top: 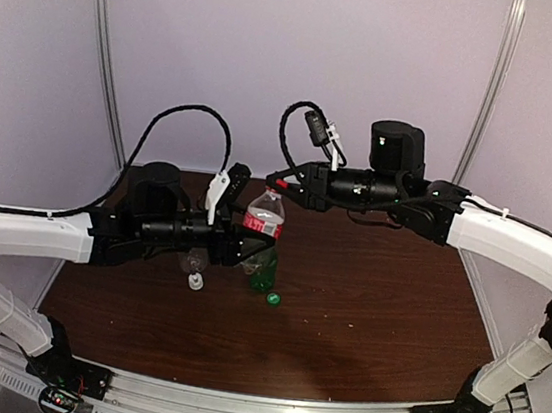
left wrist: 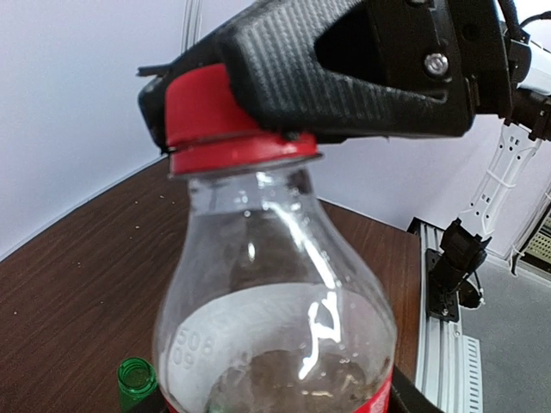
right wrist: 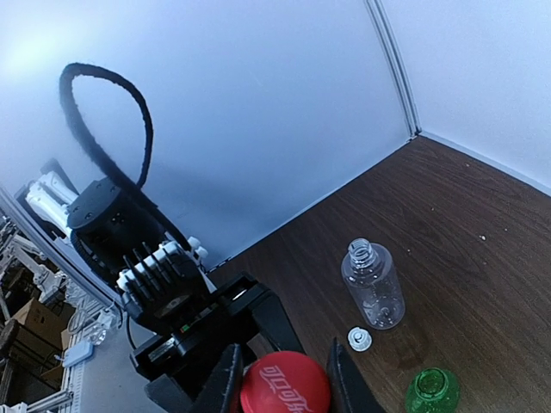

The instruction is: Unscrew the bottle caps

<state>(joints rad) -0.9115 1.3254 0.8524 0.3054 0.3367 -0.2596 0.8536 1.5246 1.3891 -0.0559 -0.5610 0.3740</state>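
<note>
Red cap (right wrist: 284,387) sits clamped between the right fingers (right wrist: 225,387), still on the neck of the red-labelled bottle (top: 266,215) — which is upright, its lower body gripped by the left fingers (top: 234,245). Just beside it the green bottle (top: 264,271) stands open-necked, its green cap (top: 273,298) lying near it on the table (top: 375,299). The clear bottle (right wrist: 372,284) is uncapped too — the white cap (right wrist: 359,338) rests just beside it.

Left gripper (top: 249,246) and right gripper (top: 277,181) clamped, arms angled inward.
</note>
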